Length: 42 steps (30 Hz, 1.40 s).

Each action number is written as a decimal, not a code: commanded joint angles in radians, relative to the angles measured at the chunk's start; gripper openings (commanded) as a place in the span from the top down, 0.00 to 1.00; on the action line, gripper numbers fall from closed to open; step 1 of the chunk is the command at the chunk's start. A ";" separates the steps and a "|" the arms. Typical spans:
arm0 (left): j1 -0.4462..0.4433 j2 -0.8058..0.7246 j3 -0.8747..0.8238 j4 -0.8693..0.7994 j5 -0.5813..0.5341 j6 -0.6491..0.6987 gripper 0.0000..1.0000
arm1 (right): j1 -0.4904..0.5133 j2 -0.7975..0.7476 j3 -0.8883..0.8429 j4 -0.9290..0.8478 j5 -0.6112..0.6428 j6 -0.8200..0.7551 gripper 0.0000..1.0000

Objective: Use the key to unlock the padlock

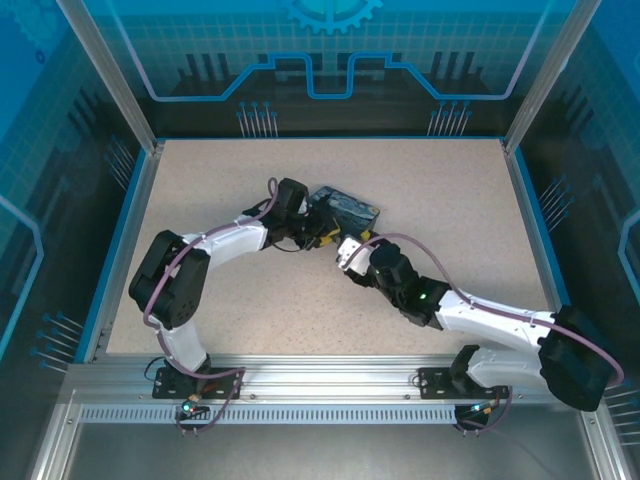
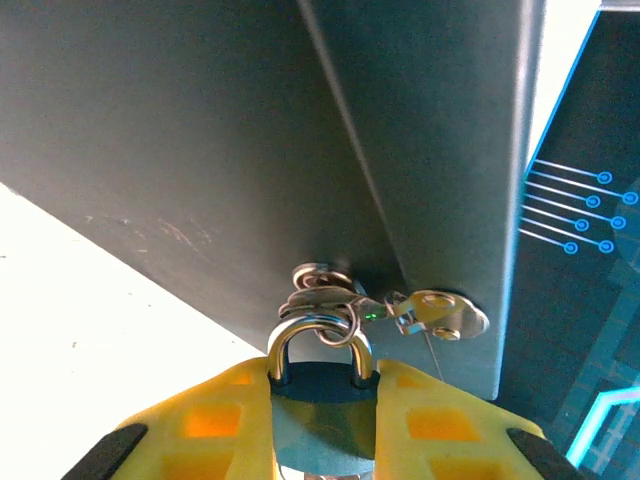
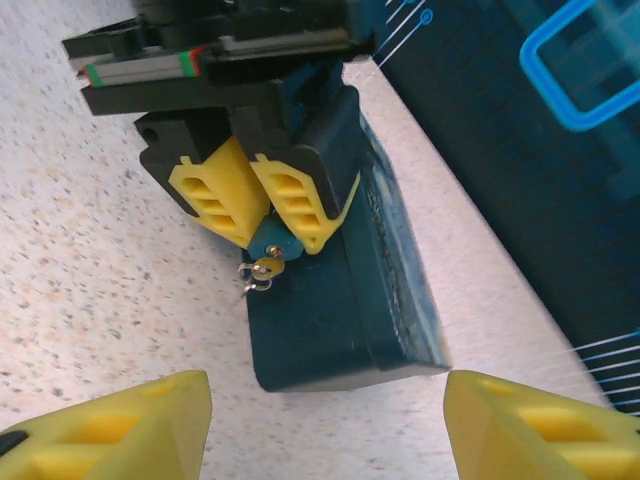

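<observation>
At the centre of the desk (image 1: pixel 450 200), against the near side of the dark blue tin (image 3: pixel 330 310), the left pincer (image 3: pixel 270 232) is clenched on the body of the small teal padlock (image 2: pixel 318 405), yellow pads on either flank. The left wrist view shows the shackle (image 2: pixel 318 335) threaded through the rings of the tin's latch. Both of its legs sit in the body, so I judge the lock not yet sprung. In the right wrist view, a tiny metal piece with a wire ring hangs at the padlock's free end. I take this to be the key (image 3: pixel 264 270), apparently seated in the keyhole, though it is too small to confirm how deep. The right pincer (image 3: pixel 325 385) is released, its fingers spread wide with nothing between them, facing the key but apart from it. Step in hand: turning the key. Whether it has turned at all I cannot tell. Next move calls for the right pincer to advance squarely, pinch the key's small head without knocking it out, and rotate it. The left grip must hold the body steady so the shackle can pop free.
</observation>
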 commanded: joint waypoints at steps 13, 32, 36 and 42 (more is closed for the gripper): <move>0.004 0.014 0.075 -0.004 0.075 0.028 1.00 | 0.057 0.220 0.124 0.135 0.183 -0.382 0.41; 0.004 0.003 0.051 0.001 0.078 0.020 1.00 | 0.002 0.366 0.185 0.180 0.158 -0.437 0.52; 0.004 -0.002 0.046 -0.003 0.075 0.022 1.00 | -0.015 0.393 0.199 0.201 0.142 -0.436 0.58; 0.004 -0.009 0.043 0.000 0.070 0.017 1.00 | -0.038 0.414 0.212 0.194 0.127 -0.418 0.81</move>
